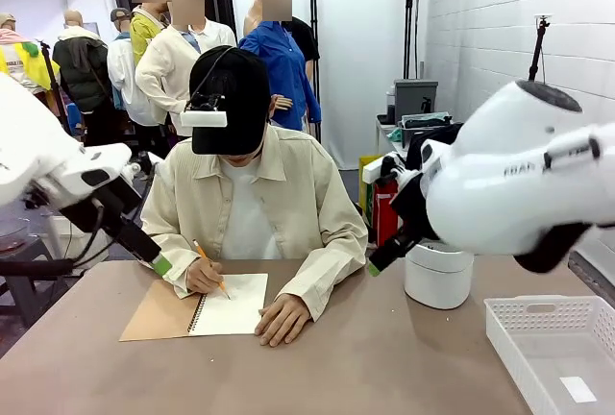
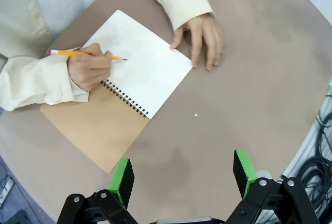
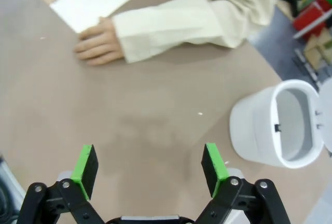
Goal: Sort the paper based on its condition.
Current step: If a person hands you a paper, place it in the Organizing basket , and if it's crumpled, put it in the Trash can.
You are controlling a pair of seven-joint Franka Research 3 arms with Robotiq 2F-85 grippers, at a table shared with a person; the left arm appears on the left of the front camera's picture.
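left wrist view, left jaws: apart, nothing between the green pads (image 2: 123,178), hanging over bare bench (image 2: 249,94).
right wrist view, right jaws: also apart and empty, pads (image 3: 85,163) over bare bench near its middle.
paper (image 2: 148,60): the one sheet in sight is the top white page of the spiral notebook (image 2: 98,125), bound on the coil, not torn off. It lies at the bench's far edge, left of middle, in front of the person.
on it: pencil hand (image 2: 89,68) writing with a pencil (image 2: 78,53); flat hand (image 2: 201,33) touching the page's edge.
paper vs left jaws: ahead and off to one side, apart, bare bench between.
paper vs right jaws: well apart, with the person's sleeve (image 3: 187,24) and flat hand in between.
handling (my read): very light and limp, lies flush to the bench. It would crease under a hard pinch and probably slide rather than lift.
where to grip: a free edge or corner, ideally one lifted or handed over, not the flat middle.
outward: white tub (image 3: 282,125) toward the bench's far right; white tray (image 1: 515,346) at its near right corner.
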